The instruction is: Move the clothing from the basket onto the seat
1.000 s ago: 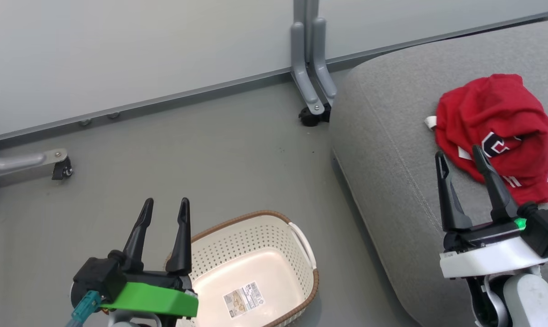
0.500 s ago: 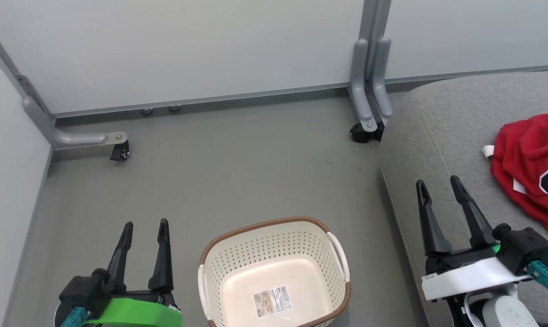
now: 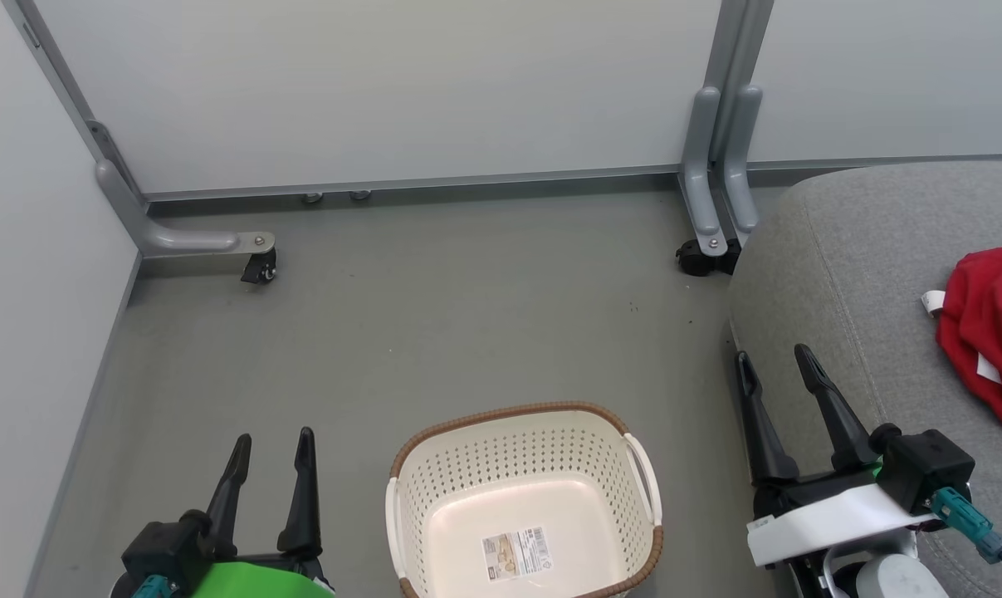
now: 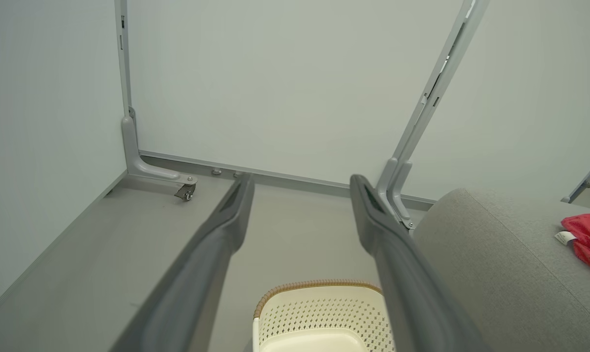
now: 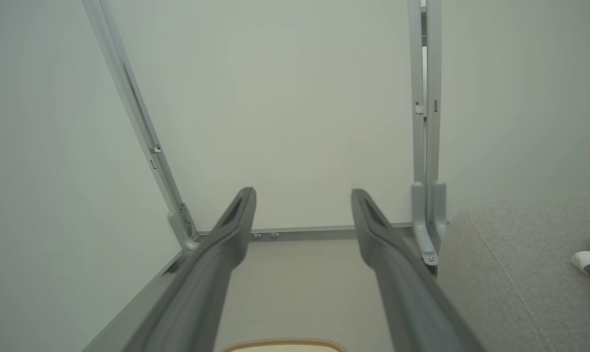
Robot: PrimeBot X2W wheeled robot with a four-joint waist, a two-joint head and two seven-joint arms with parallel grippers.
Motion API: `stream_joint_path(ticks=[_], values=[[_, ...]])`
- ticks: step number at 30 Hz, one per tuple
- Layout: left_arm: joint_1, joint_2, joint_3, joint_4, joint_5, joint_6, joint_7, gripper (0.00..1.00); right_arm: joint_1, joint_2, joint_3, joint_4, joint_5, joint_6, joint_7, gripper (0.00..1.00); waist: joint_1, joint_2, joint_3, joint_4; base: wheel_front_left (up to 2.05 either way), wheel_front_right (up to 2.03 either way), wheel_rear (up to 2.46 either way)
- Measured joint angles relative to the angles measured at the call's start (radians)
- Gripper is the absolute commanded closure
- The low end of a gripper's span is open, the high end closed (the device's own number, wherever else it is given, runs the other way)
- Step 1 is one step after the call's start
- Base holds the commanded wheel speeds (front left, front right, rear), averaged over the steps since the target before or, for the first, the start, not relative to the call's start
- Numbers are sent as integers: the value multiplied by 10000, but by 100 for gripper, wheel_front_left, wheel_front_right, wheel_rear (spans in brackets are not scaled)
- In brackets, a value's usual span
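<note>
Head view shows the basket (image 3: 513, 453) holding no clothing (image 3: 990, 340), which lies on the seat (image 3: 849, 249), with left hand (image 3: 275, 436) and right hand (image 3: 772, 354) spread empty; the right hand, near the seat's edge, could snag upholstery.

Open floor (image 3: 467, 332) stretches from the basket (image 3: 509, 413) to the wall panels (image 3: 384, 91). The couch (image 3: 841, 249) walls off the right side, red clothing (image 3: 994, 332) heaped on it. Two wheeled panel feet (image 3: 711, 241) jut onto the floor, one beside the couch corner.
</note>
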Motion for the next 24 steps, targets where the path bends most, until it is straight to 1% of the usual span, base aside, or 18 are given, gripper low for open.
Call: stream_joint_path(ticks=[8, 12, 24], values=[[10, -2, 272, 201, 178, 0, 0, 0, -10, 10, -19, 65, -59, 0, 0, 0, 0, 0, 36, -87, 0, 0, 0], [11, 0, 522, 199, 539, 0, 0, 0, -12, 12, -38, 148, -104, 0, 0, 0, 0, 0, 36, -155, 0, 0, 0], [16, 0, 579, 387, 407, 4, 0, 0, -21, 0, 0, 123, -142, 0, 0, 0, 0, 1, 70, -240, 0, 0, 0]])
